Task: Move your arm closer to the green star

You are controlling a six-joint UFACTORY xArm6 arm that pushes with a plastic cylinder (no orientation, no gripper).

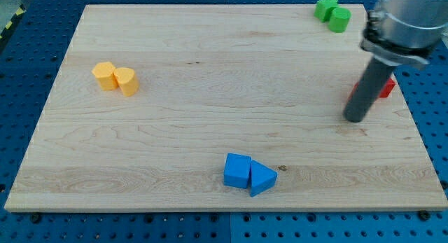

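Note:
The green star (pixel 325 6) lies at the view's top right, touching a green round block (pixel 340 19) just below and right of it. My tip (pixel 355 119) rests on the board at the right side, well below the green star. A red block (pixel 384 87) sits right behind the rod, mostly hidden by it, its shape unclear.
Two yellow blocks (pixel 104 75) (pixel 127 81) sit together at the view's left. A blue cube (pixel 237 170) and a blue triangle (pixel 262 178) touch near the bottom middle. The wooden board (pixel 210 96) ends at its right edge (pixel 413 124), with a blue pegboard around it.

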